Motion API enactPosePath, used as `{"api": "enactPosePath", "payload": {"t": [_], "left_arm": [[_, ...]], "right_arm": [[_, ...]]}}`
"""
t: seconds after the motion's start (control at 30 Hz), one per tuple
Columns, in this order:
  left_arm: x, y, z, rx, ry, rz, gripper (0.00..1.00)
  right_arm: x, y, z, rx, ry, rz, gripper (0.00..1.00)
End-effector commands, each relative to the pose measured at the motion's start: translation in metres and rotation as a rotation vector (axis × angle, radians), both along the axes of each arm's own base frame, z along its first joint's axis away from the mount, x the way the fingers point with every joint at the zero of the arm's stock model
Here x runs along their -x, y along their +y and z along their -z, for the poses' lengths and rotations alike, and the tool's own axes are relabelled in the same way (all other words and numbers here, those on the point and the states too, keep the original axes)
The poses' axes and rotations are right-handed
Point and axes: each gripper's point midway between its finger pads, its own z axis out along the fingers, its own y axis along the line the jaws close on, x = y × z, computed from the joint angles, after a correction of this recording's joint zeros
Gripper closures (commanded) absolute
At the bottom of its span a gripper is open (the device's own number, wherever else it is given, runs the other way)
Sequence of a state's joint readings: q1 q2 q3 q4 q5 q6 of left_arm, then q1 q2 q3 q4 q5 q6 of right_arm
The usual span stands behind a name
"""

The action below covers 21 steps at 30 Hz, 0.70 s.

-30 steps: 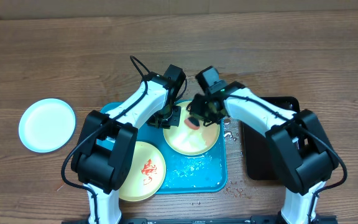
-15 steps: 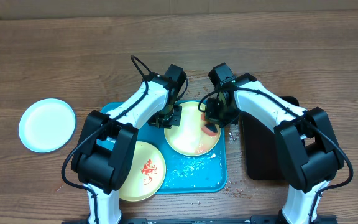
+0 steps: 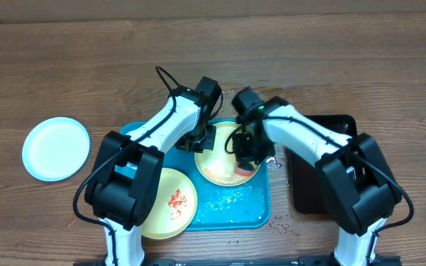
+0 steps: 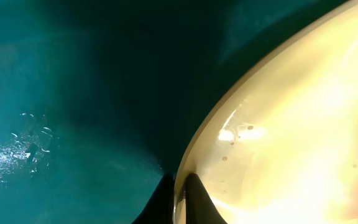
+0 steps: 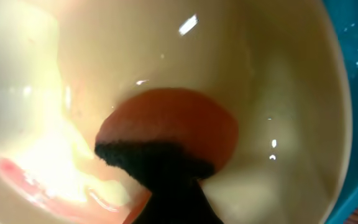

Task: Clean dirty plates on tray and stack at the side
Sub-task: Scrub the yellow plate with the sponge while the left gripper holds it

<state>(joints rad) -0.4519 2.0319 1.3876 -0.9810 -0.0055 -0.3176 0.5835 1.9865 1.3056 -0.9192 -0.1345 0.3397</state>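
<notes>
- Change: the right gripper (image 3: 246, 154) has carried its sponge (image 5: 179, 124) from the plate's upper middle to its near-right edge.
- Item: pale yellow plate (image 3: 217, 159), on the far right part of the turquoise tray (image 3: 231, 205). A pink sauce film remains.
- Left gripper (image 3: 200, 140): pinched on the plate's rim.
- Right gripper: clenched on the sponge, pressed to the plate.
- Step: scrubbing, likely near its end.
- Next: pass over the pink streak, then lift away.
- Pending: sauced yellow plate (image 3: 170, 203), overhanging the tray's near-left corner.
- Set aside: blue-white plate (image 3: 56, 149).
- Surroundings: black tray (image 3: 305, 196), wooden table (image 3: 346, 66).

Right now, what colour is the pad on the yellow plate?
The pad is orange with a black layer; right wrist view.
</notes>
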Motion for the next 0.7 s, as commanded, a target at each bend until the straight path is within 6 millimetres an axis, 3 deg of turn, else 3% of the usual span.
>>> {"api": "enactPosePath", "payload": {"t": [0.0, 0.17, 0.37, 0.67], "left_arm": [[0.02, 0.018, 0.032, -0.097, 0.087, 0.012, 0.96], [0.02, 0.018, 0.032, -0.096, 0.087, 0.012, 0.96], [0.02, 0.018, 0.032, -0.097, 0.087, 0.012, 0.96], [0.017, 0.013, 0.033, -0.068, 0.079, 0.01, 0.96]], "right_arm": [[-0.008, -0.04, 0.031, 0.312, -0.124, -0.055, 0.96], [-0.016, -0.033, 0.031, 0.297, -0.165, -0.019, 0.96], [-0.01, -0.005, 0.034, 0.144, -0.11, 0.072, 0.96], [-0.007, -0.009, 0.034, 0.12, -0.05, 0.161, 0.96]]}}
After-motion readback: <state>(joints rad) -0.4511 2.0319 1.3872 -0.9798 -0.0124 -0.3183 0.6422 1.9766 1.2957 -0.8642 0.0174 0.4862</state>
